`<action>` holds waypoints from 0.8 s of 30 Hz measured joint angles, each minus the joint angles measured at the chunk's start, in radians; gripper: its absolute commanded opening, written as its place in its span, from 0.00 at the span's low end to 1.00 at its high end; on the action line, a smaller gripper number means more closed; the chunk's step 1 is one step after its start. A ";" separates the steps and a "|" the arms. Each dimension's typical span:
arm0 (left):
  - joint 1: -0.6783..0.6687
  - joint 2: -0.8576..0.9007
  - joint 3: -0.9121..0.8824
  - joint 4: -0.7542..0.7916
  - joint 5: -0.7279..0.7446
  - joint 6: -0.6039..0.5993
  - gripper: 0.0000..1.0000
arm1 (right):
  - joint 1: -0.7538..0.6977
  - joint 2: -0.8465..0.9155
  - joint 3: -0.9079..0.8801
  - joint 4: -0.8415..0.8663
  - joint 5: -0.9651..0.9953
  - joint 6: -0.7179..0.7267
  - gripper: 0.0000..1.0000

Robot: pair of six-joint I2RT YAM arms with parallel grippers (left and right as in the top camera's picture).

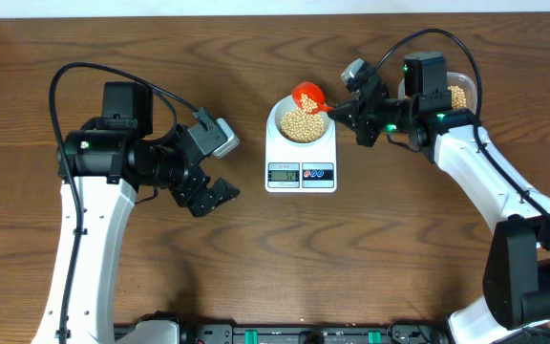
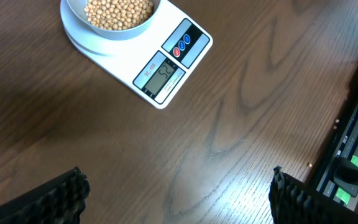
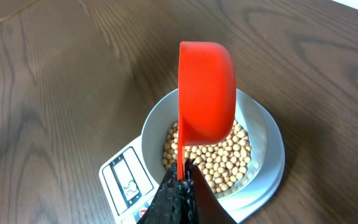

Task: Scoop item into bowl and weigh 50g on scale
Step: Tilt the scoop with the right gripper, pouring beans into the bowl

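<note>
The white scale [image 1: 301, 173] stands mid-table with the pale bowl [image 1: 277, 122] on it, holding many tan beans [image 1: 300, 124]. My right gripper [image 1: 344, 112] is shut on the handle of a red scoop [image 1: 307, 95], held tipped on its side over the bowl's far right rim. In the right wrist view the scoop [image 3: 207, 90] hangs above the beans [image 3: 219, 158] in the bowl [image 3: 263, 124]. My left gripper [image 1: 220, 191] is open and empty, left of the scale. The left wrist view shows the scale [image 2: 166, 68], its lit display and the bowl [image 2: 114, 31].
A clear tub [image 1: 458, 94] with more beans stands at the far right, behind the right arm. A black rail with cables runs along the table's front edge [image 1: 285, 334]. A few stray beans lie near that rail in the left wrist view [image 2: 309, 165].
</note>
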 measured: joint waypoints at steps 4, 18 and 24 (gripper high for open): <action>0.000 0.000 0.000 0.000 0.000 0.000 0.95 | 0.000 0.000 0.000 0.000 0.000 0.001 0.01; 0.000 0.000 0.000 0.000 0.000 0.000 0.95 | 0.000 0.000 0.000 0.000 0.000 0.008 0.01; 0.000 0.000 0.000 0.000 0.000 0.000 0.95 | 0.000 0.000 0.000 0.001 0.000 0.056 0.01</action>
